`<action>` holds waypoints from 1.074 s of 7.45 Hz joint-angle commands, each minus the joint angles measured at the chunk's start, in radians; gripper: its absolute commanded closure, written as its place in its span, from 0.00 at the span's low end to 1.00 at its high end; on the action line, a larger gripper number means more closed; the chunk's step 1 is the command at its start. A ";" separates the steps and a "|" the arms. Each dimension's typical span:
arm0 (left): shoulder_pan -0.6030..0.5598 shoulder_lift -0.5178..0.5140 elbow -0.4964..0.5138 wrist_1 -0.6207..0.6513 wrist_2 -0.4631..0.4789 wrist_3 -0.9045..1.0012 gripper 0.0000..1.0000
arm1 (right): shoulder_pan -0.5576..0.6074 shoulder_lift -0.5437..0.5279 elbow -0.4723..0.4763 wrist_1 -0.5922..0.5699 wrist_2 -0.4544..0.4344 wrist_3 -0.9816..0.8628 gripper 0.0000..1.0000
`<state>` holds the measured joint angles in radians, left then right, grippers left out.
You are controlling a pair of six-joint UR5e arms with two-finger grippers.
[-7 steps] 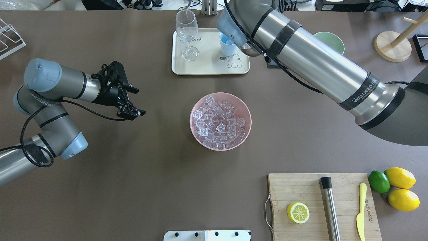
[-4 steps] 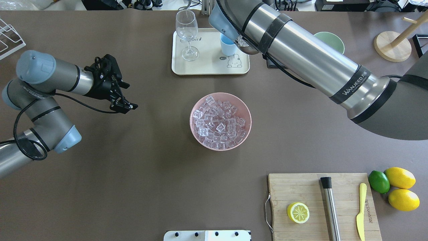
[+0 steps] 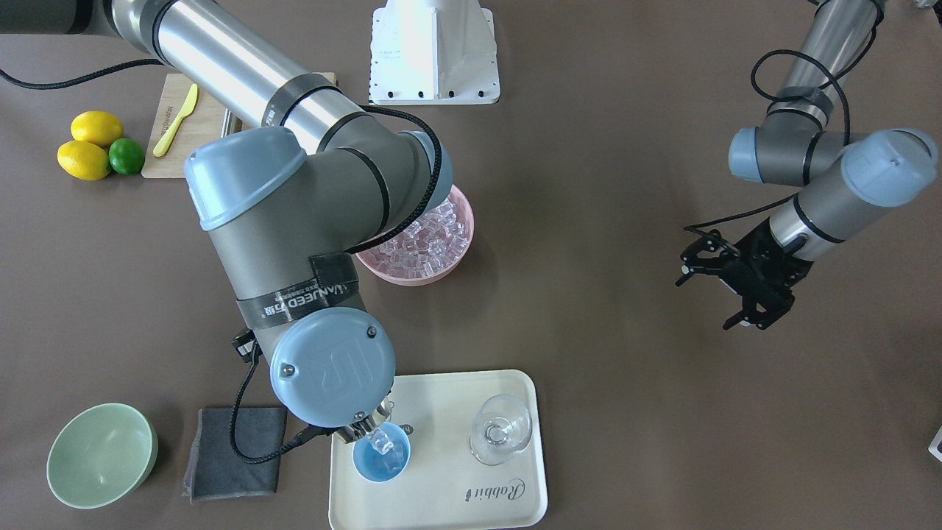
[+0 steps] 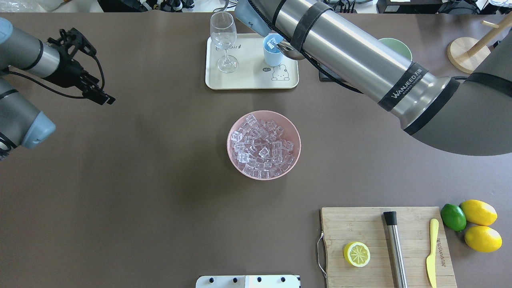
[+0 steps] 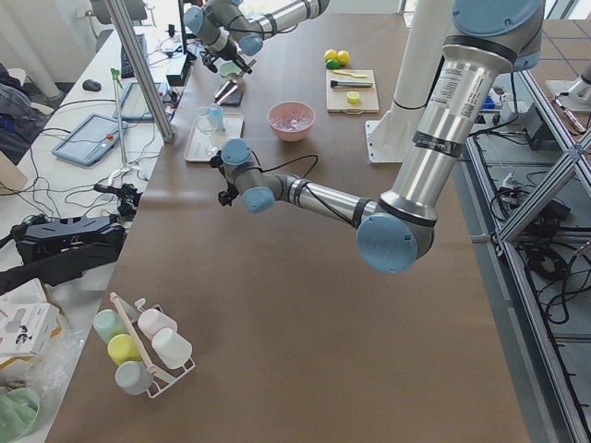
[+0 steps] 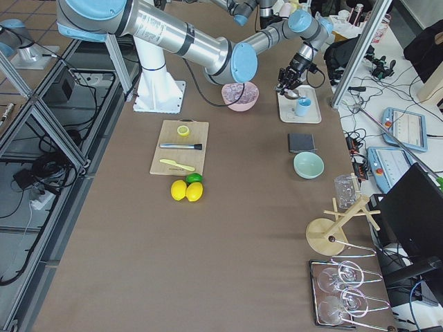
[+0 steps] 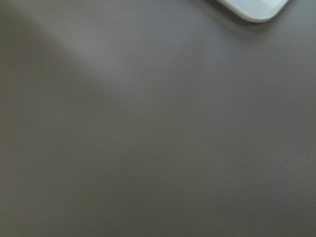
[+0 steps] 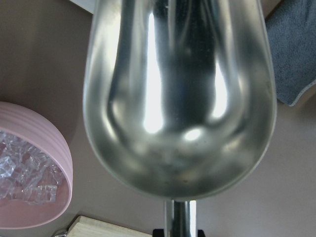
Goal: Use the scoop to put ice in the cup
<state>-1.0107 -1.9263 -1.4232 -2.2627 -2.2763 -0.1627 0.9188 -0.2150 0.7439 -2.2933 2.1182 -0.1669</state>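
The light-blue cup (image 4: 272,56) stands on the cream tray (image 4: 248,78), with a few ice cubes (image 3: 381,440) in it. My right gripper (image 8: 180,232) is shut on the handle of the steel scoop (image 4: 289,50), which is tilted down at the cup's rim. In the right wrist view the scoop's trough (image 8: 180,94) is empty. The arm hides the gripper in the overhead view. The pink bowl (image 4: 294,132) at mid-table holds many ice cubes (image 4: 262,146). My left gripper (image 3: 706,298) is open and empty, far off above bare table.
A wine glass (image 4: 223,40) stands on the tray beside the cup. A pale-green bowl (image 3: 99,455) and a grey cloth (image 3: 232,449) lie to the tray's right. The cutting board (image 4: 360,224) holds a lemon half, steel rod and yellow knife.
The right arm moved the scoop slightly at the cup; ice now lies in the cup. The left arm drew back toward the far left.
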 commanded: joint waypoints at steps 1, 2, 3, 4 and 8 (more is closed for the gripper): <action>-0.116 0.027 -0.011 0.321 -0.023 0.002 0.03 | 0.002 0.063 -0.098 0.003 -0.026 -0.036 1.00; -0.138 0.033 -0.011 0.407 -0.020 0.002 0.03 | 0.002 0.063 -0.098 0.003 -0.023 -0.037 1.00; -0.156 0.036 -0.011 0.501 0.001 0.002 0.03 | 0.005 0.060 -0.087 0.005 -0.023 -0.043 1.00; -0.195 0.052 -0.011 0.553 0.011 0.003 0.03 | 0.018 0.030 -0.028 0.005 -0.020 -0.040 1.00; -0.354 0.238 -0.190 0.609 0.008 0.002 0.03 | 0.101 -0.277 0.474 -0.002 0.086 0.237 1.00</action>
<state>-1.3092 -1.7998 -1.4986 -1.6781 -2.2696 -0.1608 0.9946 -0.3491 0.9928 -2.2914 2.1552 -0.0894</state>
